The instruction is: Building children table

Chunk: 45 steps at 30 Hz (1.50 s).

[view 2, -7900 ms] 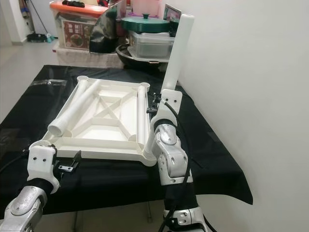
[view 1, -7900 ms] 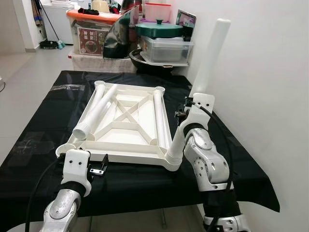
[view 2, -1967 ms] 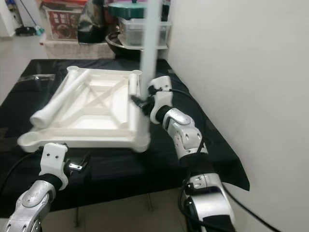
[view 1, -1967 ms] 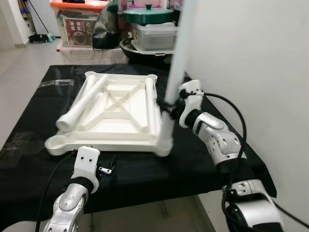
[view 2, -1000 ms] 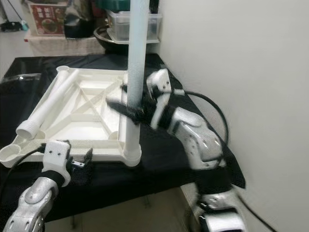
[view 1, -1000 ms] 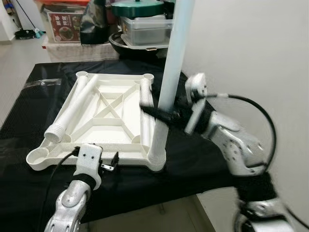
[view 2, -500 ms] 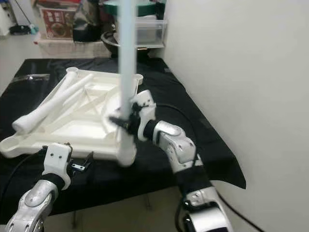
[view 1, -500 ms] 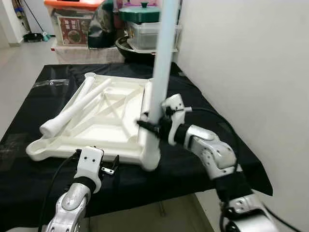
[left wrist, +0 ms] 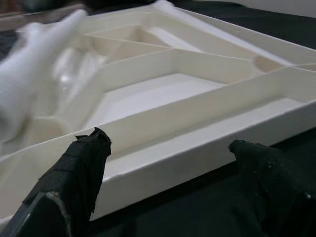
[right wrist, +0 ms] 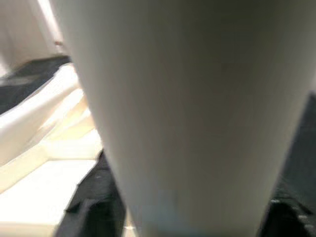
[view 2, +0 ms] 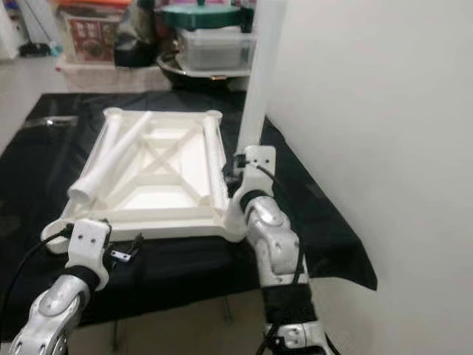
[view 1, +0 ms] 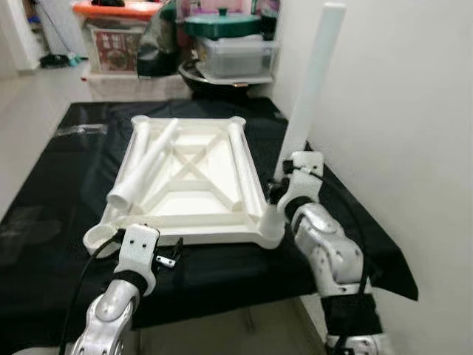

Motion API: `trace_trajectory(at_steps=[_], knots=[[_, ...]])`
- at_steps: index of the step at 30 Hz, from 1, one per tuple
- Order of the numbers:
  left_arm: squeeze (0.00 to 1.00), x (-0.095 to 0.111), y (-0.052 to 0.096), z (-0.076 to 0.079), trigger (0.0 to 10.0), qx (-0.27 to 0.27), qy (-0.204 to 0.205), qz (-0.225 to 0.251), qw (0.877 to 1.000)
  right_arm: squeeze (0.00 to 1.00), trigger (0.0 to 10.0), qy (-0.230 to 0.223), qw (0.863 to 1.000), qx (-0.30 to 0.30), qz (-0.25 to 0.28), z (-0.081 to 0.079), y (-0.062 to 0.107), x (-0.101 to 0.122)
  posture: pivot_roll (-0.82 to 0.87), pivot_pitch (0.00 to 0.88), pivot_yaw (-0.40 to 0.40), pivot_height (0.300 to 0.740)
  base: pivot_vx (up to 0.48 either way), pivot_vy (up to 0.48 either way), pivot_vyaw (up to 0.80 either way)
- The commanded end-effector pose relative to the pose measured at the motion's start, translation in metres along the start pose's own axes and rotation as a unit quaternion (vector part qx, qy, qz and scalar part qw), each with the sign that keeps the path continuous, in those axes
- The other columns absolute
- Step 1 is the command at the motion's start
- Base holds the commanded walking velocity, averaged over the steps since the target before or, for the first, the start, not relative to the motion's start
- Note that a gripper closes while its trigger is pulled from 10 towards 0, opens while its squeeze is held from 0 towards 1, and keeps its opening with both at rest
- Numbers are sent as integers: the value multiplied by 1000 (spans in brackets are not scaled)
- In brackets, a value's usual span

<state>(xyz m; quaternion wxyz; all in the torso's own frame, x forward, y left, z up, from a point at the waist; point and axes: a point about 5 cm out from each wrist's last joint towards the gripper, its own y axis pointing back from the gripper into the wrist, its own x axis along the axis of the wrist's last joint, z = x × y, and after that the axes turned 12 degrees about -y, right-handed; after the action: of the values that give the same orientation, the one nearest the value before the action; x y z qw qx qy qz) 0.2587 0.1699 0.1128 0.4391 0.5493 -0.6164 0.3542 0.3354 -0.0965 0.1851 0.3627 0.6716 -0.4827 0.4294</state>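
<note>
Upside down on the black-draped desk (view 1: 44,185): white plastic tabletop (view 1: 188,185), three loose white tube legs (view 1: 144,166) lying inside. At the near right corner socket, tall white leg (view 1: 310,85) upright, clamped by right tool (view 1: 284,185). Left tool (left wrist: 173,163) spread open just before the near rim. Behind, against the wall: green-lidded pot (view 1: 222,26), clear storage bin (view 1: 233,59), orange-lidded box (view 1: 118,37).

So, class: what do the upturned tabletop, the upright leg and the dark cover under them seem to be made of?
Tabletop: likely moulded plastic, off-white, with ribs and corner sockets.
Leg: seemingly the same smooth, matte plastic, a plain tapering tube.
Cover: probably thin black sheeting, faintly shiny and creased; plastic or fabric is unclear.
</note>
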Motion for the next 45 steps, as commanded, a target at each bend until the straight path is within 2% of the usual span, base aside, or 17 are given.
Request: trace_trajectory(at_steps=[1, 2, 7, 11, 16, 17, 18, 19, 21, 23, 26, 29, 35, 36, 40, 41, 45], knots=[[0, -2, -1, 2, 10000, -6, -2, -6, 1000, 1000, 10000, -5, 998, 59, -8, -11, -5, 6, 112, 0, -82, 740, 0, 0, 0], [0, -2, -2, 1, 10000, -5, -3, -5, 1000, 0, 10000, -4, 993, 116, -8, -15, -7, 15, 109, 0, -84, 740, 0, 0, 0], [0, -2, -3, 1, 10000, -4, -3, -5, 1000, 0, 10000, -9, 969, 248, -9, -23, -2, 33, 116, 0, -94, 740, 0, 0, 0], [0, -2, -3, 1, 10000, 0, -2, -3, 1000, 0, 10000, 35, 878, 474, -53, -36, 34, 40, 123, 0, -105, 740, 0, 0, 0], [0, -2, 0, 3, 10000, 1, -1, -4, 1000, 0, 10000, 28, 868, 488, -92, -43, 37, 20, 137, 0, -117, 740, 0, 0, 0], [0, -2, 1, 3, 10000, 2, -1, -5, 1000, 0, 2784, 21, 879, 466, -97, -45, 32, 11, 145, 0, -118, 740, 0, 0, 0], [0, -2, 1, 3, 10000, 2, -1, -5, 1000, 0, 2784, 21, 879, 466, -97, -45, 32, 11, 145, 0, -118, 740, 0, 0, 0], [0, -3, 2, 1, 10000, 4, -2, -7, 1000, 0, 0, 14, 905, 412, -103, -40, 21, 0, 141, 0, -111, 740, 0, 0, 0], [0, -3, 3, 1, 10000, 4, -2, -8, 1000, 0, 0, 12, 918, 383, -105, -36, 16, -3, 141, 0, -111, 740, 0, 0, 0], [0, -4, 3, 0, 10000, 2, -5, -10, 1000, 0, 0, -3, 974, 206, -95, -8, -4, -9, 127, 0, -100, 740, 0, 0, 0], [0, -5, 3, 0, 10000, 2, -5, -10, 1000, 0, 0, -4, 981, 170, -94, 0, -6, -10, 127, 0, -100, 740, 0, 0, 0], [0, -3, 0, 3, 10000, -3, -5, -7, 1000, 0, 0, 5, 997, -57, -58, 44, -8, -12, 122, 0, -96, 740, 0, 0, 0], [0, -1, -1, 4, 10000, -5, -4, -5, 1000, 0, 0, 56, 992, -111, -34, 39, 5, -12, 118, 0, -88, 740, 0, 0, 0], [0, -2, 0, 4, 10000, -7, -4, -6, 1000, 0, 10000, 70, 993, -92, -39, 28, 8, -14, 115, 0, -88, 740, 0, 0, 0], [0, -2, -1, 4, 10000, -8, -6, -6, 1000, 0, 10000, 66, 996, -49, -30, 5, 8, -14, 116, 0, -88, 740, 0, 0, 0], [0, -2, -1, 4, 10000, -8, -6, -6, 1000, 729, 10000, 63, 997, -35, -25, 3, 7, -12, 118, 0, -91, 740, 0, 0, 0], [0, -2, -1, 4, 10000, -7, -5, -5, 1000, 1000, 10000, 50, 998, -18, -13, -1, 6, -6, 122, 0, -94, 740, 0, 0, 0]])
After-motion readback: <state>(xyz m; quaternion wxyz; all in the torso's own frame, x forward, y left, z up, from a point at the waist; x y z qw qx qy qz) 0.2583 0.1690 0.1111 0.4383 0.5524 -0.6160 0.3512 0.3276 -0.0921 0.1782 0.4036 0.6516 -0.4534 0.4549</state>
